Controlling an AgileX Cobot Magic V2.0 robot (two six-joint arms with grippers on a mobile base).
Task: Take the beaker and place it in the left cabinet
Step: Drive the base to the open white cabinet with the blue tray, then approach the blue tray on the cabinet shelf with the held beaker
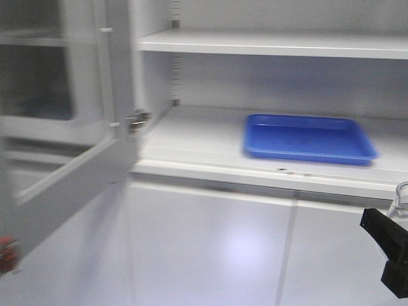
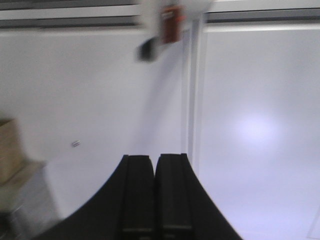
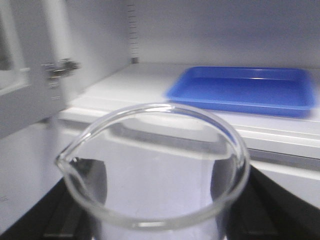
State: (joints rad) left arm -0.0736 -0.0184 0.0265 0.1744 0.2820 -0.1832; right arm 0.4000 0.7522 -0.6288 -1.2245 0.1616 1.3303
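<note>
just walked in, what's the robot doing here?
The right gripper is holding the beaker upright, in front of the open left cabinet and low at the right of the front view. The beaker is not yet on the shelf. A blue tray sits on that shelf, and the cabinet door is swung open at the left. The left gripper is shut and empty, facing the lower doors.
</note>
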